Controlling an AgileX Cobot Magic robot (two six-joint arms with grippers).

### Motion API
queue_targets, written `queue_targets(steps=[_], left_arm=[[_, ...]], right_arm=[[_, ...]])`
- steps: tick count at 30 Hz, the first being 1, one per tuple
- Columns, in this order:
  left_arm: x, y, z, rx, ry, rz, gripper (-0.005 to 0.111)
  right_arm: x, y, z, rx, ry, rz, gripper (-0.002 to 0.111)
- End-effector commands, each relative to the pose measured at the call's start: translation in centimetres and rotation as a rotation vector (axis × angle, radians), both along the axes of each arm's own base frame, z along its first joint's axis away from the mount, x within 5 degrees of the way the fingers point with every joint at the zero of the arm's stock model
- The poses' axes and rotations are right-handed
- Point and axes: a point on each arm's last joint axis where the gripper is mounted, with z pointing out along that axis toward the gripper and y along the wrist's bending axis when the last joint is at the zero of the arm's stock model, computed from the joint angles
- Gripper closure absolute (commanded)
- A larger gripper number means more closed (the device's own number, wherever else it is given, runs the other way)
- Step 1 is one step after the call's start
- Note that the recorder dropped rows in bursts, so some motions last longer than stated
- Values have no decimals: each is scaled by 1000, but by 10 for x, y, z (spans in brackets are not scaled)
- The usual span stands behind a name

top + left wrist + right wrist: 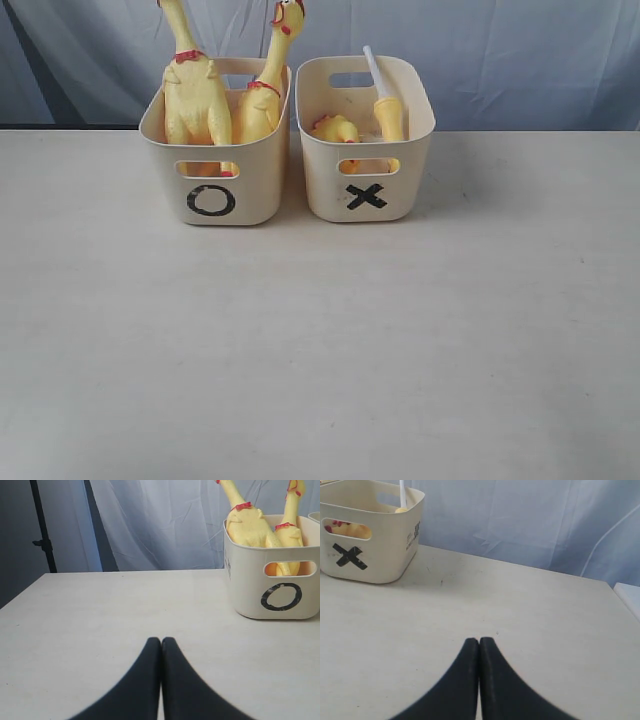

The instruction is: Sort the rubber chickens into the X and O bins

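Our left gripper [161,641] and right gripper [479,641] are clenched, empty; ahead, yellow rubber chickens [195,95] already fill the cream plastic O bin [255,190] and X bin [320,190].

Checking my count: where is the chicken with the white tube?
In the exterior view, the chicken with the white tube sits inside the X bin, the right tub, beside the O bin holding the other two chickens.

A pale table [320,350] stands before a bluish-white curtain [500,60], with perhaps a black stand [42,530] beside it.
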Motion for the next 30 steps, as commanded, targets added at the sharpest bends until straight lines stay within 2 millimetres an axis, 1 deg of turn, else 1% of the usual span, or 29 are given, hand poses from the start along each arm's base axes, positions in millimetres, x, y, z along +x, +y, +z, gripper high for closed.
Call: queue_targets(steps=[1,5,10,15,18,20,30], left_arm=[[0,-1,-1,-4,0,-12,107],[0,-1,-1,5,1,-12,107],[0,0,-1,84,7,-19,107],[0,0,-1,86,3,-20,107],[0,0,-1,84,3,-20,107],[0,0,-1,84,3,-20,107],[0,0,-1,82,3,-20,107]], right_arm=[[0,0,-1,-2,-5,-4,108],[0,0,-1,-2,-5,-4,108],[0,0,-1,0,-5,-4,108],[0,1,-1,50,-3,-5,108],[0,1,-1,134,4,-19,108],[0,1,-1,158,9,-25,108],[0,1,-2,160,11,-25,108]])
